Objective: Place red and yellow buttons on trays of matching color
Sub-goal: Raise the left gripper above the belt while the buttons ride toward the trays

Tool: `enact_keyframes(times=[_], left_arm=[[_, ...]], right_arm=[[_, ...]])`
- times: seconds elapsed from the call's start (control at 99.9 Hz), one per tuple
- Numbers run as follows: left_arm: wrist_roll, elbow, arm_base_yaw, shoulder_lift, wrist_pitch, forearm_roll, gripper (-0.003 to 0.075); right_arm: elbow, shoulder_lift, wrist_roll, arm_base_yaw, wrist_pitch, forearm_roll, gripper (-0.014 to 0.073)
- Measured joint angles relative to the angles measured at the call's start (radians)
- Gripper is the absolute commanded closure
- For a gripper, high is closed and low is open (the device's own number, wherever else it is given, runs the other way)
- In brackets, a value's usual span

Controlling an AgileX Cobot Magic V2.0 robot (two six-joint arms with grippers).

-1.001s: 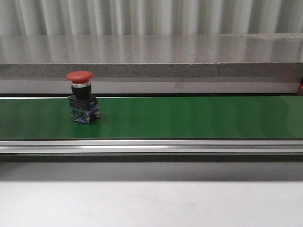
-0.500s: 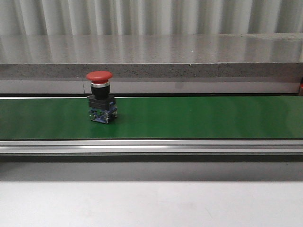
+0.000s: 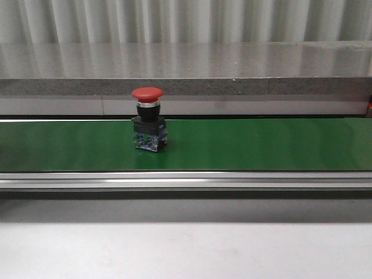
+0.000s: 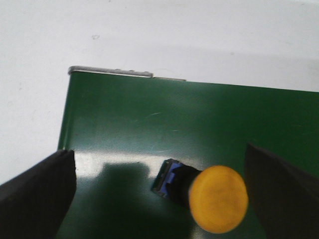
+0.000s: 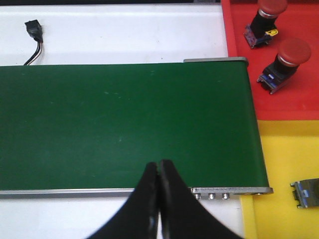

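Left gripper (image 4: 159,199) hangs spread around a yellow button (image 4: 209,196) on the belt (image 4: 124,129); right gripper (image 5: 158,172) is pressed together.

Corrugated grey wall (image 3: 186,20) behind a speckled stone ledge (image 3: 186,86)

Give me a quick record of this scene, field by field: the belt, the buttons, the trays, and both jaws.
belt: green conveyor belt, one red mushroom-head push button upright on it, left of centre in the front view
left gripper: jaws open, straddling a yellow mushroom-head push button lying on the belt
right gripper: jaws shut, holding nothing, above the belt's near edge
red tray: holds two red buttons
yellow tray: a small grey metal part at the frame edge
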State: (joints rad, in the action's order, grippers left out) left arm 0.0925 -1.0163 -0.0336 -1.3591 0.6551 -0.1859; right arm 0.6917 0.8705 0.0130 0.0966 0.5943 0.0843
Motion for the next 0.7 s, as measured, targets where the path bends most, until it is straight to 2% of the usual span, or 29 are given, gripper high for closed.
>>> enact_keyframes(times=[0.24,0.45,0.701], left_arm=[[0.002,0.0,0.074,0.11,0.008,-0.001,0.0068],[0.009,0.009,0.093,0.215,0.01,-0.001,0.0068],[0.033,0.122,0.096,0.388,-0.024,-0.001,0.0069]], right_arm=[[0.0,0.0,0.0,0.0,0.0,0.0,0.066],[0.0,0.0,0.0,0.0,0.0,0.0,0.066],[0.0,0.0,0.0,0.0,0.0,0.0,0.066]])
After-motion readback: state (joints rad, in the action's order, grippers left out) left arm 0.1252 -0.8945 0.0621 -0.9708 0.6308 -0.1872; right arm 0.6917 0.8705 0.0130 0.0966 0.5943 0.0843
